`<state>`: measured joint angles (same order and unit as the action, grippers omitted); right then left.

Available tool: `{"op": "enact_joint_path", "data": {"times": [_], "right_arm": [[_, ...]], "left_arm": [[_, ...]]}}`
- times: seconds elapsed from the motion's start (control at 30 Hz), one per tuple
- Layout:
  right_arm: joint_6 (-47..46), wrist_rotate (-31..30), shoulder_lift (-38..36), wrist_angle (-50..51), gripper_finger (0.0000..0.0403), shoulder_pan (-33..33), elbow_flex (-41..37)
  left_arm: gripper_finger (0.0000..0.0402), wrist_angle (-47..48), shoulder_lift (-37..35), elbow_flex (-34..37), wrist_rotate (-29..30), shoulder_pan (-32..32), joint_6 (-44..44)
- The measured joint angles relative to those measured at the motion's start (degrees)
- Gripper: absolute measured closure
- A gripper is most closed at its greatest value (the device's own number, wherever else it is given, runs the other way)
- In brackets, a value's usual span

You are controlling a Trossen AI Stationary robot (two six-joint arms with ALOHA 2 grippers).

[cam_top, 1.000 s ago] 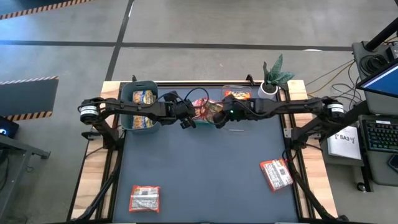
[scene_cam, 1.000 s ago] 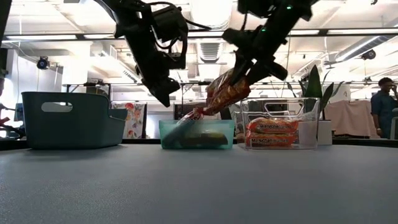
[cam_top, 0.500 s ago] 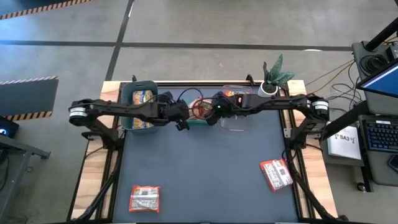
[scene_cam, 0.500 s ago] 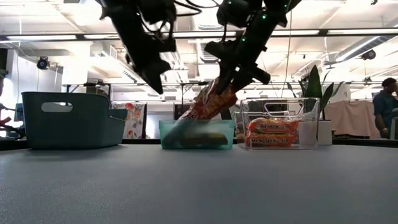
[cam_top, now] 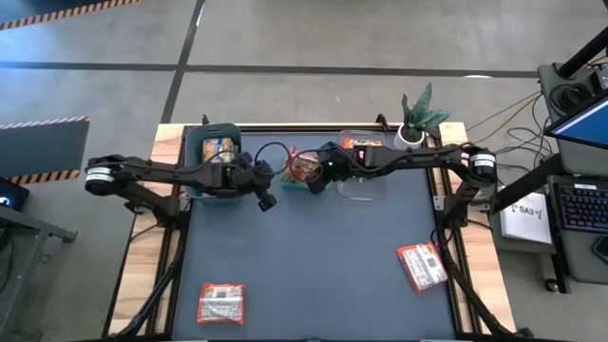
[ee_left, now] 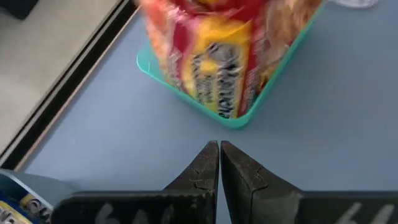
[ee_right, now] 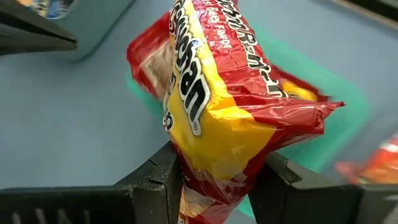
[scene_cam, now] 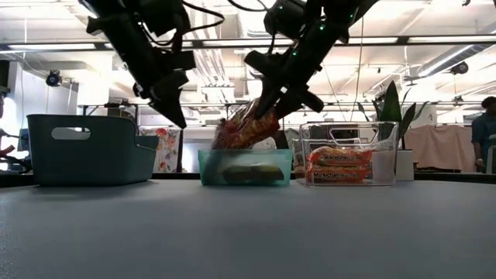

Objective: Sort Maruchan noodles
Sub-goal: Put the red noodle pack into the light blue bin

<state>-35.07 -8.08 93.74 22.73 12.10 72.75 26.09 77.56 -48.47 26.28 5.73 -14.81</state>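
Low view, right gripper (scene_cam: 262, 118) clamped on a red-and-yellow Maruchan noodle packet (scene_cam: 242, 129) tilted over the small teal bin (scene_cam: 245, 167), left gripper (scene_cam: 175, 115) closed and empty beside the big teal bin (scene_cam: 89, 149), orange packets in the clear bin (scene_cam: 347, 155).

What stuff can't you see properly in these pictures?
- Inside the dark teal bin: low view, its solid wall hides the contents.
- Packet held by the right gripper: right wrist view, its lower end is hidden between the fingers.
- Two loose packets: high view, print too small to read.
- Left gripper: shut, holding nothing.
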Motion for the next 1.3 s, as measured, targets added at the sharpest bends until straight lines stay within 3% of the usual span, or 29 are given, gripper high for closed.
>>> {"op": "enact_joint_path", "data": {"times": [0.53,0.9,1.07,1.3], "right_arm": [[0.3,1.0,3.2,-1.1,0.0258,1.1,0.0],[2.0,0.5,2.7,-0.3,0.017,2.5,0.0],[2.8,-0.7,2.0,7.3,0.0141,4.0,2.9],[5.7,-5.4,2.0,11.0,0.0158,4.1,6.0]], "left_arm": [[0.0402,-3.1,-0.9,0.4,0.1,-1.0,0.7],[0.0402,-3.5,-0.9,0.4,0.1,-1.1,0.8],[0.0402,-3.5,-0.9,0.4,0.1,-1.1,0.7],[0.0402,-4.2,-0.9,0.1,0.1,-1.4,0.6]]}}
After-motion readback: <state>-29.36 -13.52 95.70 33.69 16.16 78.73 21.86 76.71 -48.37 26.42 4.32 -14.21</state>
